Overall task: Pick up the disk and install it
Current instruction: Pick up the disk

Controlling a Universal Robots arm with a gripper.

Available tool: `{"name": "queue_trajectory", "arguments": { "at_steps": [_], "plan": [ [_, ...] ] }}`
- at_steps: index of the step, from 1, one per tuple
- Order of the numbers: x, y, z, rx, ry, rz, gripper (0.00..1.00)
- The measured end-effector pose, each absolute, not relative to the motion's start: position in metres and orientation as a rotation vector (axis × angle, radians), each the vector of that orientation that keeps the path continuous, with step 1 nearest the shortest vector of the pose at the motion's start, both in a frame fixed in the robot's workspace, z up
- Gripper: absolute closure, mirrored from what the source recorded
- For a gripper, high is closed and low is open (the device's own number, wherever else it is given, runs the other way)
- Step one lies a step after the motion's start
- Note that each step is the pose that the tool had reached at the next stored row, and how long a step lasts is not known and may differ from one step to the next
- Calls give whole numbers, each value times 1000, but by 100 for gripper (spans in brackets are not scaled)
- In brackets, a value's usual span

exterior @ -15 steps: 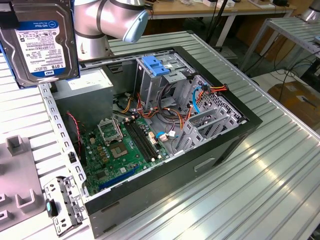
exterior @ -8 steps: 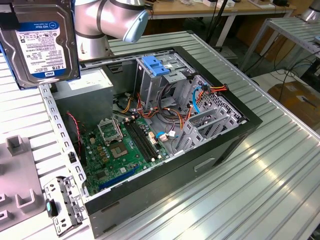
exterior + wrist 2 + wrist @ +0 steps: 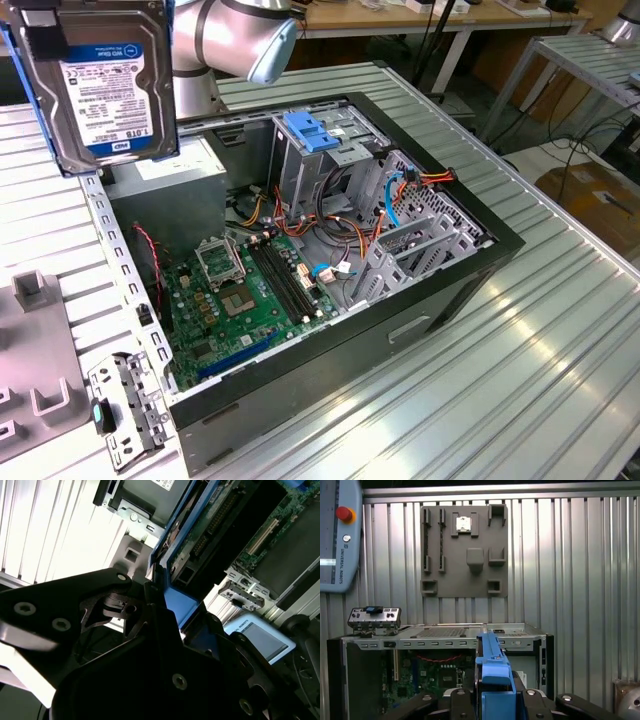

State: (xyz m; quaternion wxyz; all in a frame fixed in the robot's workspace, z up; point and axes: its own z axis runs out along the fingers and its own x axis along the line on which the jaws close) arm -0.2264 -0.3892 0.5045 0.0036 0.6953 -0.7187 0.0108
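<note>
Disk (image 3: 100, 80) nearest, hanging label-out, clear above the computer case (image 3: 420, 290). Probably dense, rigid and shock-sensitive, with smooth metal faces; best gripped across the blue side rails (image 3: 492, 667), never its bare underside. Fingers (image 3: 159, 615) narrow, clamped on a rail edge, carrying the disk.

The arm (image 3: 235, 30) rose at the back of the exterior view, its grey joint with a pale blue cap turned towards that view's right. The gripper (image 3: 493, 694) was closed on the disk (image 3: 105, 80) and held it aloft at the exterior view's upper left, label facing out. In both wrist views the black fingers (image 3: 161, 630) pressed on the disk's blue rail from either side, with the disk edge-on between them. The black finger linkages, studded with screws, spread out to both sides of the grip.
</note>
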Motion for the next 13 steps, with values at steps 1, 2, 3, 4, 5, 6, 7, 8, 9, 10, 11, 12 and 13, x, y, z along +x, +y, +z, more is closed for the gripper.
{"name": "queue_trajectory", "arguments": {
  "at_steps": [1,2,3,4,5,6,7,8,9,10,11,12,13],
  "plan": [
    [-223,-389,505,2179,-2252,34,63],
    [-221,-389,505,2179,-2253,34,63],
    [-218,-389,505,2179,-2253,33,63],
    [-213,-389,504,2179,-2252,33,63],
    [-210,-389,504,2179,-2252,33,63],
    [-207,-389,504,2179,-2252,33,63],
    [-204,-389,504,2179,-2252,33,63],
    [-199,-389,504,2179,-2252,33,63],
    [-190,-389,505,2178,-2252,32,63],
    [-184,-389,505,2178,-2252,32,63],
    [-181,-389,505,2178,-2252,31,63],
    [-179,-390,505,2178,-2251,31,63],
    [-177,-390,504,2178,-2251,31,63]
  ]
}}
